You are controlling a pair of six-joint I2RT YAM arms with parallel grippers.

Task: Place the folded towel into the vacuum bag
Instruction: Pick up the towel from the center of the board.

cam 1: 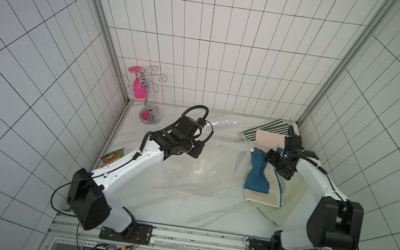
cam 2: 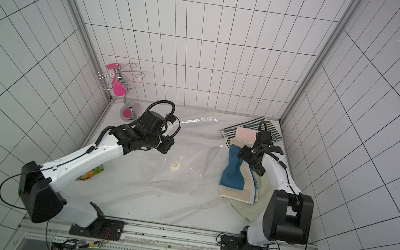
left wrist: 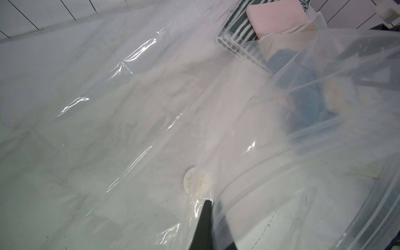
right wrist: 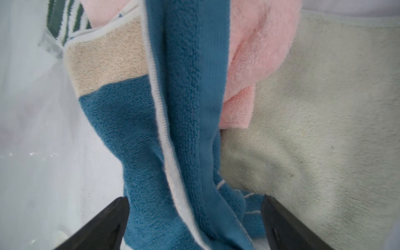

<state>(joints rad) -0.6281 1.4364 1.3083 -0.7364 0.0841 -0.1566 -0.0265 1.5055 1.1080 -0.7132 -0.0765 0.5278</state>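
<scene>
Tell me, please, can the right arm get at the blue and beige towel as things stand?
Probably yes: the right gripper stands open astride the blue and beige towel, with nothing in between.

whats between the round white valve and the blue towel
Only the vacuum bag's clear, creased plastic, lying over the table; nothing else sits between the valve and the blue towel. Both top views show it.
</scene>
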